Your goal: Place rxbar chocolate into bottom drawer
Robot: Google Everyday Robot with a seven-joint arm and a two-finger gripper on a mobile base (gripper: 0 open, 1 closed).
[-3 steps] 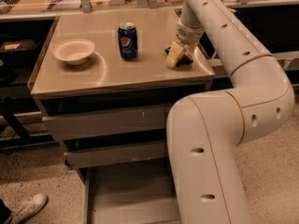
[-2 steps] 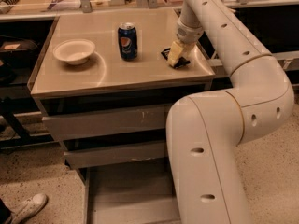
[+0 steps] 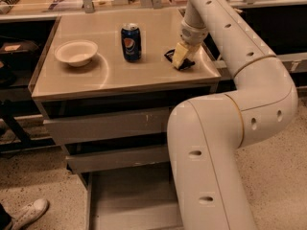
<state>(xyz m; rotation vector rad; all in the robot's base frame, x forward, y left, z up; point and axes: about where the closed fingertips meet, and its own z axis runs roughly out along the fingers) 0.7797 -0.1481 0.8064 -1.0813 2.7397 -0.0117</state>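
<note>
Far down and to the left of the Pepsi can [image 3: 130, 42], a white shoe [image 3: 29, 212] sits on the floor. Left of the can, a white bowl [image 3: 76, 52] rests on the table top [image 3: 144, 75]. Straight down below the can, the bottom drawer [image 3: 129, 202] is pulled out, and its flat grey floor shows. The two drawers above it stick out less.

Just right of the can, the rxbar chocolate [image 3: 168, 55] lies on the table top, near the right edge. The gripper [image 3: 181, 63] is right down on the bar, and dark bits of wrapper peek out on both sides of it. I cannot tell if the claw is squeezing the bar or just sitting on it.

Further right of the can and lower down, the big white arm [image 3: 216, 152] hides part of the open drawer.

What could go wrong? The bar is flat and its wrapper looks slippery, so it may slide out and drop on the floor. The can is close, so a swing to the left may knock it over. The upper drawers hang over the back of the bottom one, so the bar may land on them.
</note>
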